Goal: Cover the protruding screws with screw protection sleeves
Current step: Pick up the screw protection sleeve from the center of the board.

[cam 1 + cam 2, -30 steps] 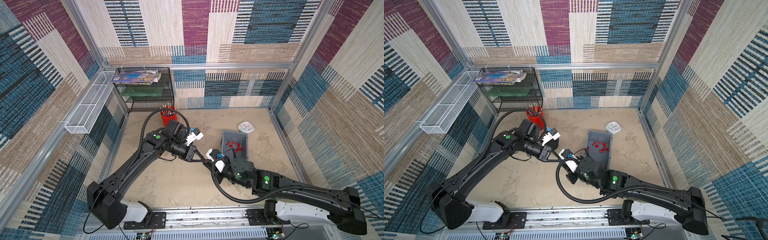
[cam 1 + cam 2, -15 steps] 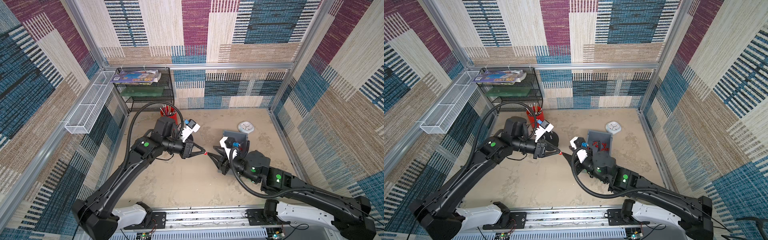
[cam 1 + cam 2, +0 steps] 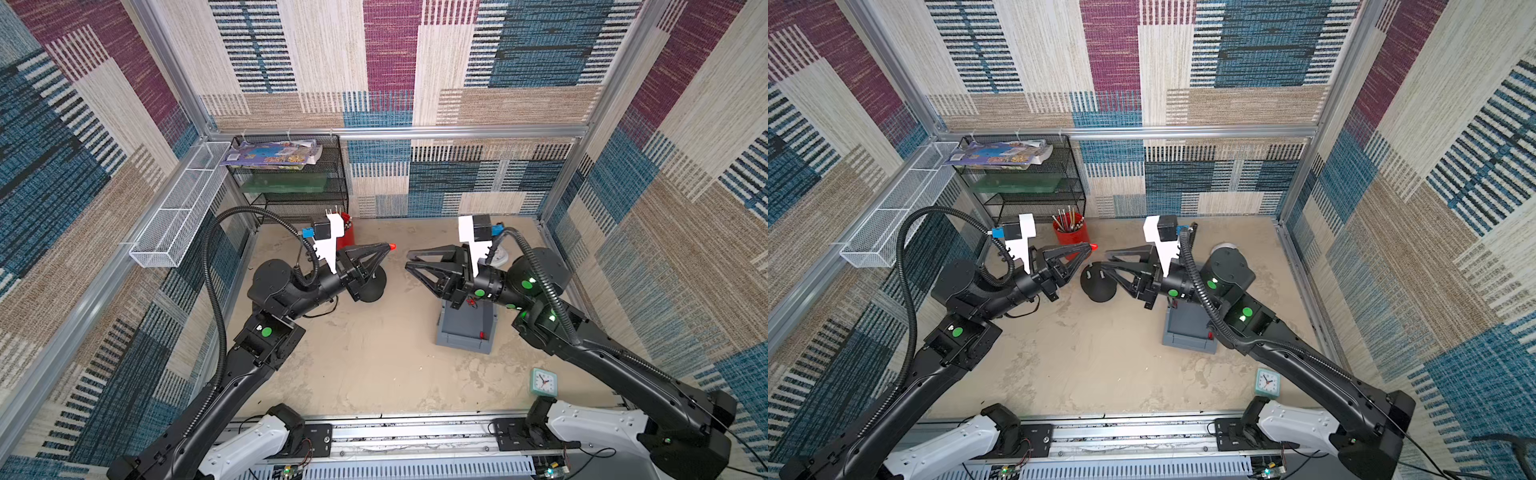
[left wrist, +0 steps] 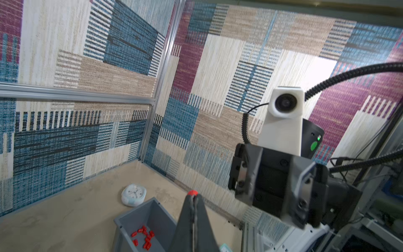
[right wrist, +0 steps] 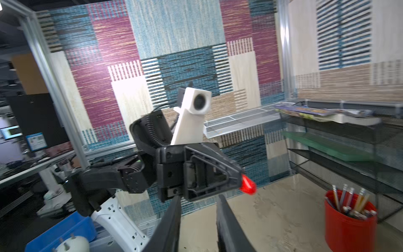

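Now the red sleeve [image 3: 392, 247] was pinched by its tail between the jaws of the left gripper [image 3: 387, 248], held aloft, long axis roughly level, free end pointed at the right gripper [image 3: 409, 258], whose jaws were spread and empty. Below, the protruding screws [image 3: 1101, 274] were seen bare on the black dome base [image 3: 1098, 291], toward the back edge of the table [image 3: 374, 374]. More sleeves [image 4: 144, 236] were seen in the grey bin [image 3: 464, 332].

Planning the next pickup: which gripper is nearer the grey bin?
Right. Right gripper hangs by the grey bin, at its far end; left gripper, holding a sleeve, is farther, near the black dome.
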### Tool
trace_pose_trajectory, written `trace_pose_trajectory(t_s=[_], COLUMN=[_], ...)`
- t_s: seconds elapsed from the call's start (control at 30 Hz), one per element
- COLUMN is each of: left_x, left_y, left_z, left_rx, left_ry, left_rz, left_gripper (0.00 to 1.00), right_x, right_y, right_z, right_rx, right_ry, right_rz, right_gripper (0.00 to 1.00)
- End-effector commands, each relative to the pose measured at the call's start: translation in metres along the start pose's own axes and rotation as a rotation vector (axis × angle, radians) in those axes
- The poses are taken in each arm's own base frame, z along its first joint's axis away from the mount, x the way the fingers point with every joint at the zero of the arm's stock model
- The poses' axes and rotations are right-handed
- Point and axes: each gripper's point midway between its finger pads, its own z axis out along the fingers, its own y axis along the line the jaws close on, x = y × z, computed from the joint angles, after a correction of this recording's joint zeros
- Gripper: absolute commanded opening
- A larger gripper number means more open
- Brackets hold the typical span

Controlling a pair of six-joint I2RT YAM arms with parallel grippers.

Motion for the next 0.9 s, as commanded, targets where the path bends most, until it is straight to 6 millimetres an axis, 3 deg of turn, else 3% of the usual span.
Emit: trace_pose_trajectory(t_s=[0.0, 0.33, 0.87], left_x=[-0.042, -0.064, -0.061], left_y=[-0.019, -0.049, -0.059], left_z=[-0.009, -0.045, -0.051], left_rx=[0.072, 0.152, 0.205], left_ry=[-0.203, -0.335, -0.342], left_rz=[-0.040, -0.006, -0.003], left_gripper=[0.00, 0.00, 0.00], right_x=[-0.010, -0.028, -0.030], right_y=[0.022, 0.031, 0.027], right_z=[0.014, 0.034, 0.056], right_rx=[-0.109, -0.210, -0.178], right_ry=[-0.027, -0.058, -0.032], right_rz=[-0.072, -0.134, -0.128], right_gripper=[0.30, 0.25, 0.27])
